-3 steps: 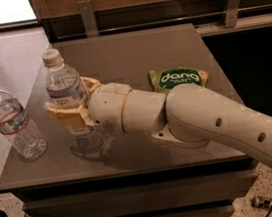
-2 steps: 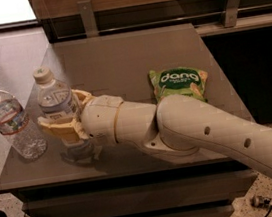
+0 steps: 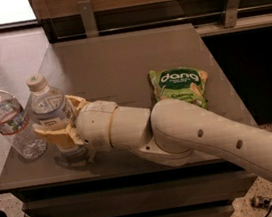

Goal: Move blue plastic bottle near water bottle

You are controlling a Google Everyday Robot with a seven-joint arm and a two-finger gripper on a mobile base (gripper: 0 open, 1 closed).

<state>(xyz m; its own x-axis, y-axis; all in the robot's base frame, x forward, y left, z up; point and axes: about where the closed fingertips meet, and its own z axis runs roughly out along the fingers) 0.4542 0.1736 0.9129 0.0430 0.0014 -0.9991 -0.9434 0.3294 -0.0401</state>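
Note:
The blue plastic bottle [image 3: 48,106], slim with a white cap and a pale label, stands upright near the table's front left. My gripper [image 3: 58,120] is opening around the bottle's body, its tan fingers [image 3: 54,135] on either side of it. The water bottle [image 3: 9,122], wider and ribbed with a red-banded label, stands upright just left of it at the table's left edge. A small gap separates the two bottles. My white arm reaches in from the lower right.
A green snack bag [image 3: 179,86] lies on the grey table [image 3: 119,62] right of centre. The table's left and front edges are close to both bottles. A wooden wall with metal brackets runs behind the table.
My gripper has carried the blue plastic bottle leftward across the table, from about a bottle's width away to close beside the water bottle. The water bottle has not moved.

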